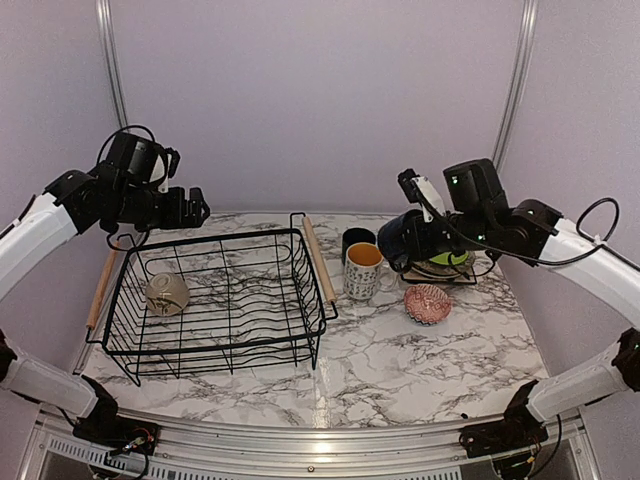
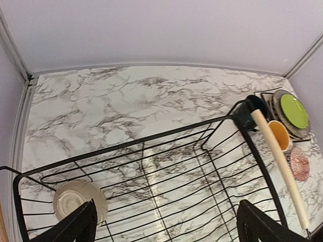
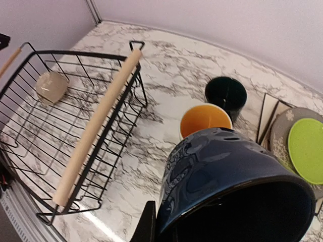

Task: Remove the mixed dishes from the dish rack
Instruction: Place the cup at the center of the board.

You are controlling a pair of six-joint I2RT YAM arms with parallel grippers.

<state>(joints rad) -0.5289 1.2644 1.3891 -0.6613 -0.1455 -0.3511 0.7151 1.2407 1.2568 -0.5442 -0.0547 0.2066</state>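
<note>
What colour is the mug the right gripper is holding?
Glossy dark blue. The mug shows best in the right wrist view.

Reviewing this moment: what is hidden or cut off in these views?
Plate stack: top view, the right gripper and its blue mug cover most; right wrist view, edge crops it.
Red bowl: right wrist view, the blue mug blocks it.
Tan mug in the rack: left wrist view, a finger of the left gripper covers its lower edge.

The marble table [image 1: 400, 365] bears dish rack [image 1: 320, 262], dark mug [image 1: 356, 240], patterned mug [image 1: 363, 272], reddish bowl [image 1: 428, 303] and stacked plates [image 2: 292, 112].
</note>
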